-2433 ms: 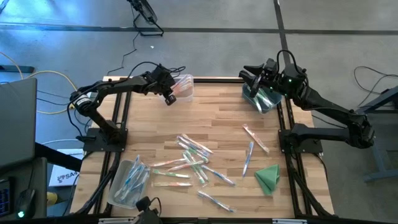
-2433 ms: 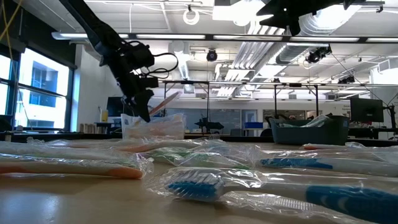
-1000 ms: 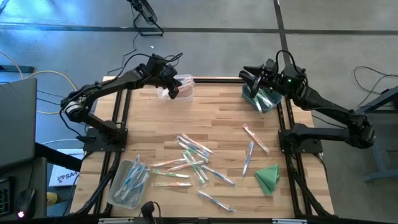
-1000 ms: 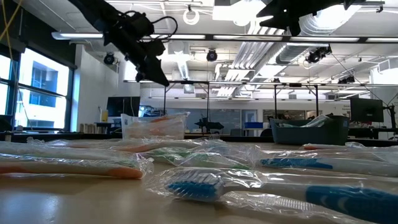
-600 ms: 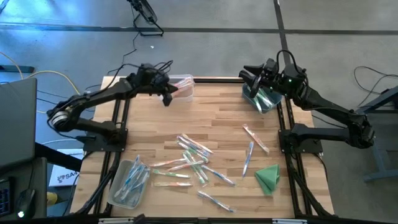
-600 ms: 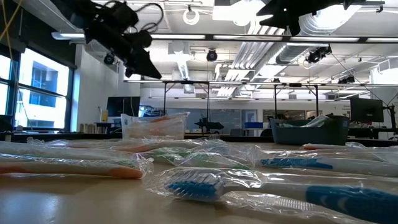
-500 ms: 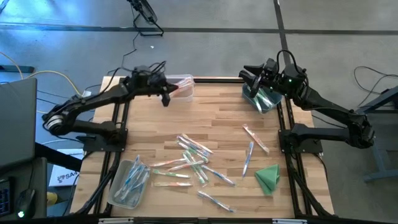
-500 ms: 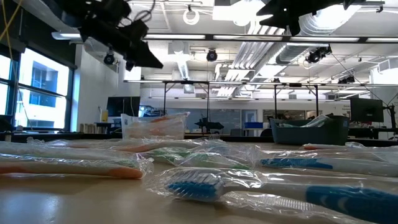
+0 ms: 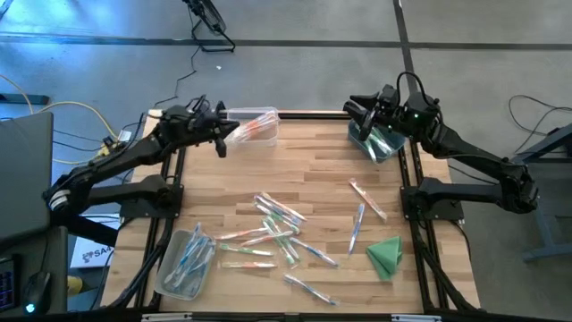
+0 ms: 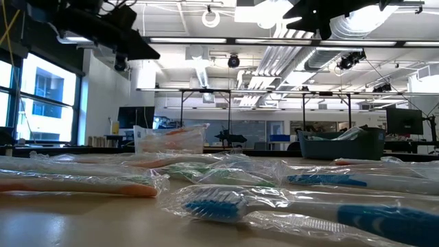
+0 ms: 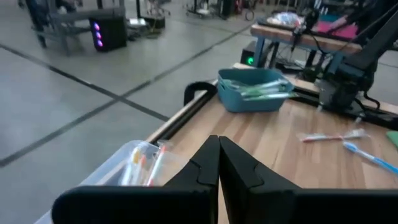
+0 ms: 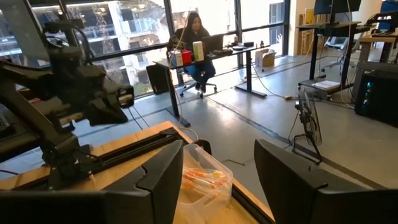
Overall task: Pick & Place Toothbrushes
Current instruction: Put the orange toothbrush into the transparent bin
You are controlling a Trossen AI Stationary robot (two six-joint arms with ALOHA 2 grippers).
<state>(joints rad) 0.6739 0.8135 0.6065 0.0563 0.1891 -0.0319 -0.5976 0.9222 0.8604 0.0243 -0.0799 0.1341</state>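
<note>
Many wrapped toothbrushes (image 9: 279,229) lie loose on the wooden table's middle; more show close up in the low view (image 10: 226,202). Pink-orange ones lie in a clear bin (image 9: 256,125) at the far left, seen too in the left wrist view (image 11: 134,165). Green ones lie in a blue bin (image 9: 382,141) at the far right. My left gripper (image 9: 222,146) is shut and empty, hanging nearly level just left of the clear bin (image 10: 168,137). My right gripper (image 9: 357,111) stands open and empty above the blue bin's far side.
A second clear bin (image 9: 184,263) with blue toothbrushes sits at the near left corner. A folded green cloth (image 9: 386,255) lies near right. Black frame rails (image 9: 407,179) run along the table's sides. A person (image 12: 196,37) sits at a desk in the room beyond.
My left gripper, shut again, has drawn back from above the clear bin toward the table's left edge and tipped from pointing downward to nearly level. The toothbrush it held now lies in the bin; the bin and the other toothbrushes have not moved.
</note>
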